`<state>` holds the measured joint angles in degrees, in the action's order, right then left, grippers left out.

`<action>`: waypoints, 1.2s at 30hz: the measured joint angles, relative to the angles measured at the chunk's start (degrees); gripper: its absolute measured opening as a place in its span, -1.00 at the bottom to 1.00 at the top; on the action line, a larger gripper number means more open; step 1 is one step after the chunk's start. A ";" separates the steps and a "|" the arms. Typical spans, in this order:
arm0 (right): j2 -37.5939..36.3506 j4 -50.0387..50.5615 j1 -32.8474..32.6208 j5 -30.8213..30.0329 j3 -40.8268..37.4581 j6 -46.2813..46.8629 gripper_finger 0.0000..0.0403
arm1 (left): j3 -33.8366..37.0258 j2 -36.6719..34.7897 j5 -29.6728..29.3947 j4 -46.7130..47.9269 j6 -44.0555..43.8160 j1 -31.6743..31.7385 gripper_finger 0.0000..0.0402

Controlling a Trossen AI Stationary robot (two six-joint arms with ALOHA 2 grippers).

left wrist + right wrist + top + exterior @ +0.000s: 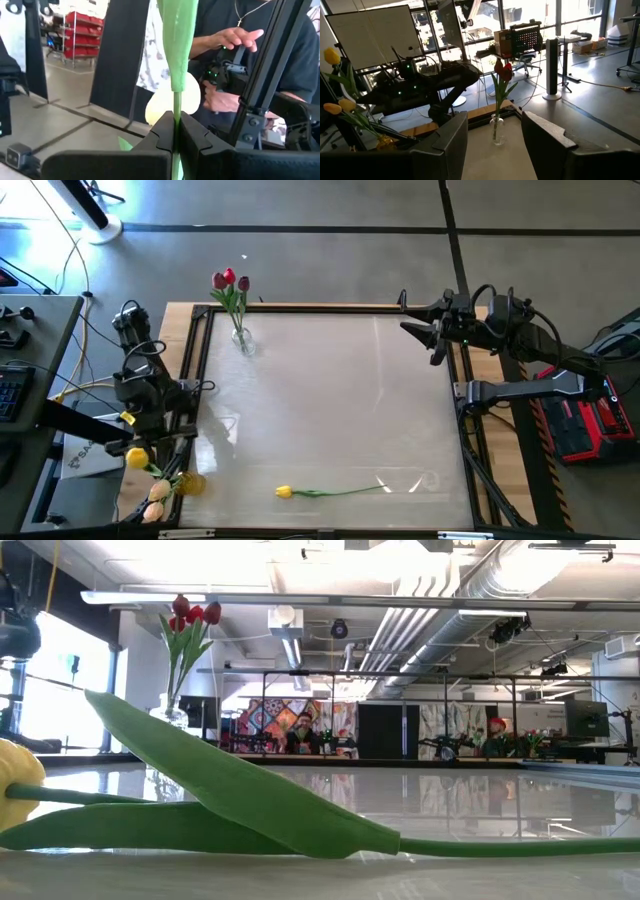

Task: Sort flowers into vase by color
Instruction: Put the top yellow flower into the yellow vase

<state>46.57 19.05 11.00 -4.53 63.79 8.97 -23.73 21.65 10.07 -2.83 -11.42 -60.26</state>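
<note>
The left hand [174, 131] was clenched on the thin green stem of a pale cream-yellow artificial tulip [172, 102], its fingers pinching the stem below the head, at the tabletop's [330, 410] left edge near a pair of peach-pink tulips [150, 475]. The right hand [422, 330] hung released, fingers spread, over the far right corner, grasping nothing. Three red tulips stood in a clear glass vase [241, 340] near the far left corner. One yellow tulip with a long green stem [330, 492] lay flat along the near edge, well apart from both hands.

High cam looks straight down on the whole bench [330, 410]. Low cam sits at bench level, very near the lying yellow tulip [18, 780]. Both, plus right wrist cam, share the red-tulip vase [241, 340].
</note>
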 joint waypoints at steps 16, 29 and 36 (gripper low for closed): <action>0.00 0.00 0.00 0.00 0.00 0.00 -0.14 | 8.15 0.16 -7.93 -8.28 3.01 -7.00 -1.00; 0.00 0.00 0.00 0.02 0.00 0.00 -0.14 | 13.17 0.09 -14.98 -11.18 0.04 -11.00 -0.89; 0.00 0.00 0.00 0.00 0.02 0.00 -0.14 | 14.69 0.07 -18.22 -11.76 0.04 -14.34 -0.85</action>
<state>46.57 19.05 11.00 -4.53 63.81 8.97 -9.04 21.71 -8.15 -14.59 -11.38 -74.60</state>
